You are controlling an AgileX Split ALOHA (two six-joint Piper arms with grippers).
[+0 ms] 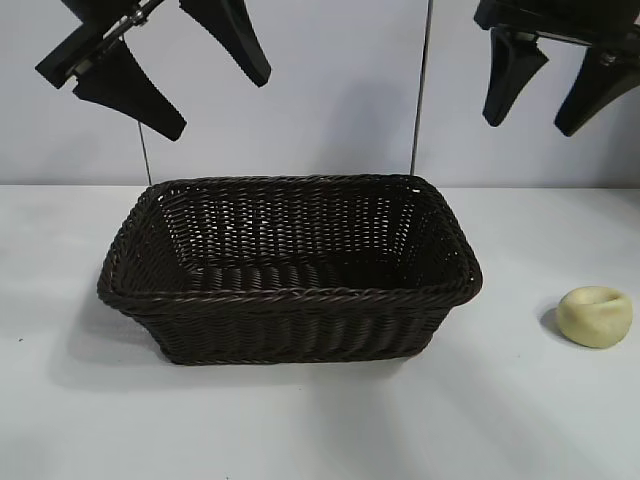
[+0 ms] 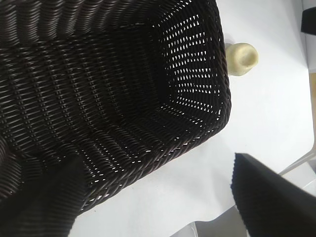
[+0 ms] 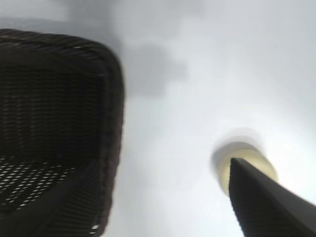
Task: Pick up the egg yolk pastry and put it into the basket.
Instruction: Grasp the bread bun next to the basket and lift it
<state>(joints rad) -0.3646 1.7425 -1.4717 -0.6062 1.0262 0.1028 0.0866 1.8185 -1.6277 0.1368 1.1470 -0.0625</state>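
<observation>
Nearest the exterior camera lay bare white desk [image 1: 320, 430], in front of the basket [image 1: 290, 295]. Both pincers hung high above it. Over the basket's left end, the left pincer [image 1: 175, 75] stood wide open and empty, its dark fingers [image 1: 130, 90] splayed and tilted. Beyond the basket's right end and above it, the right pincer [image 1: 550, 85] was also open with a clear gap between its fingers [image 1: 510, 75], holding nothing.

Seen from the right wrist, one finger [image 3: 266, 202] overlapped the egg yolk pastry [image 3: 237, 163] without any visible contact.

That basket, dark woven wicker with a braided rim, sat upright with its long axis running left to right across the desk, mouth facing up. To the right of the basket, well apart from its side, the egg yolk pastry [image 1: 594, 316] rested on the desk, dented top upward, slightly wider than tall.
</observation>
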